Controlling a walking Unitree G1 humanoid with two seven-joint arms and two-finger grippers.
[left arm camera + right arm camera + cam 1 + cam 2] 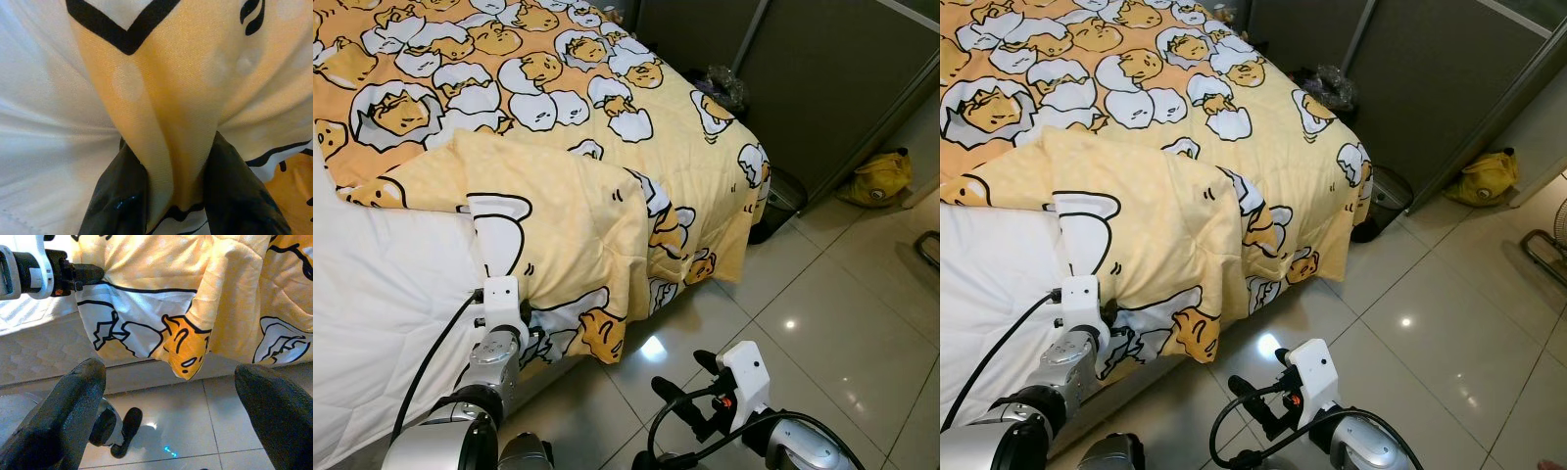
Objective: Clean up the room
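Observation:
A yellow blanket (558, 196) printed with cartoon eggs covers the far part of the bed and hangs over its foot. One corner is folded back over the white sheet (382, 284). My left gripper (171, 161) is shut on a fold of this blanket at the bed's near edge; both black fingers (122, 196) pinch the yellow fabric. From the right wrist view the left gripper (90, 273) pokes into the hanging cloth. My right gripper (171, 391) is open, high above the tiled floor, facing the draped corner and apart from it.
Grey cabinet panels (822, 69) stand past the bed's foot. A black bin (781, 201) and a dark plastic bag (720, 88) sit between bed and cabinet. A yellow bag (879, 178) lies on the glossy tiles (822, 323) at the right.

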